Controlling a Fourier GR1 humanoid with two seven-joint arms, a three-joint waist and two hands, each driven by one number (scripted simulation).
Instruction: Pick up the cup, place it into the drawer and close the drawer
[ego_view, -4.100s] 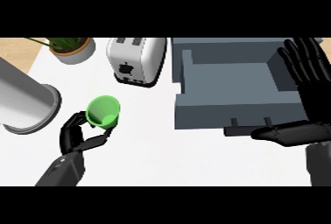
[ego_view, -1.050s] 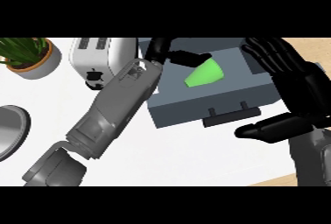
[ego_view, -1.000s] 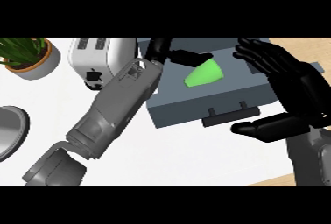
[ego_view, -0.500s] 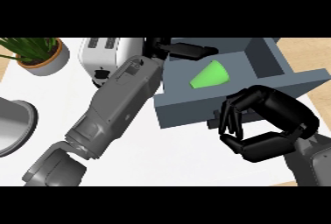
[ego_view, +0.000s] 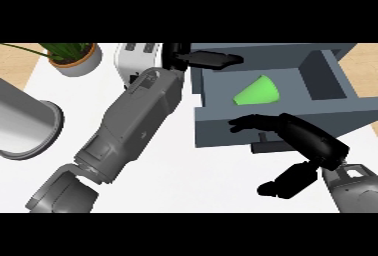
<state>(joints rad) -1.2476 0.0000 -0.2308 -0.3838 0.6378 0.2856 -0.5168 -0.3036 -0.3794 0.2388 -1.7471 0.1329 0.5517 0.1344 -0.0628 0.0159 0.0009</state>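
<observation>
- Right hand (ego_view: 308, 142): fingers extended, tips against the front panel of the drawer (ego_view: 214, 136); grasping nothing.
- Cup (ego_view: 257, 92): green, lying on its side inside the open drawer, free of both hands.
- Left hand (ego_view: 201, 57): fingers straight, released, over the drawer's far rim.
- Step judged: closing. Next: left arm must clear; right hand pushes the front inward.

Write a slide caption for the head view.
Green cup lies in the open drawer; right hand against its front, left hand open over its far edge.
</observation>
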